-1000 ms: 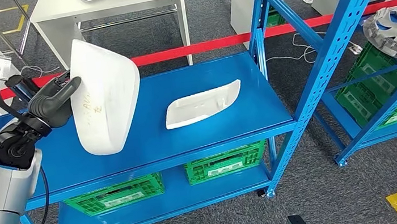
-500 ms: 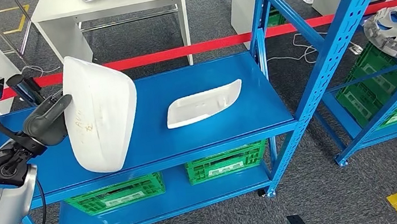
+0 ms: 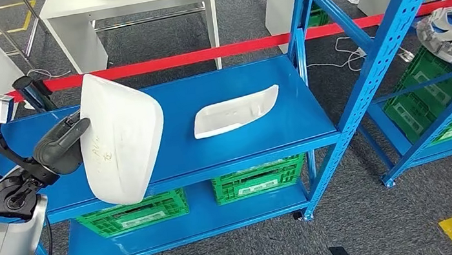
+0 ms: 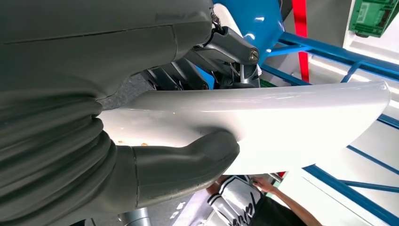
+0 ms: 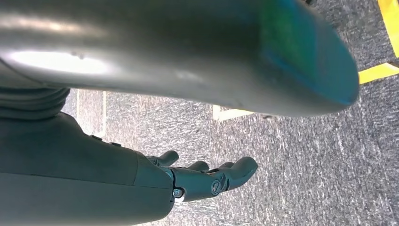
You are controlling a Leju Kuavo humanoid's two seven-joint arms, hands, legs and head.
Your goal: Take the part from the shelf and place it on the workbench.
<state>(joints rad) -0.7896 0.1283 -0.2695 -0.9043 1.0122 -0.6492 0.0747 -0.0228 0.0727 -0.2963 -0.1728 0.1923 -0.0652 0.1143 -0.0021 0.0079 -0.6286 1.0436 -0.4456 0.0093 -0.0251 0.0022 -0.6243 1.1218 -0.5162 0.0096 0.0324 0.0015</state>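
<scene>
Your left hand (image 3: 62,146) is gripping the white part (image 3: 122,140).
It's hanging tilted above the blue shelf (image 3: 257,138); your right hand (image 5: 207,176) is holding nothing, fingers loose.

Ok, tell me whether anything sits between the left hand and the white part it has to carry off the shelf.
Nothing does: the left hand already grips the large white part, thumb on one face and fingers on the other, holding it tilted above the blue shelf. A smaller white part lies apart on the shelf.

Left hand (image 3: 62,146) clamped, right hand (image 5: 207,176) hanging loose
</scene>
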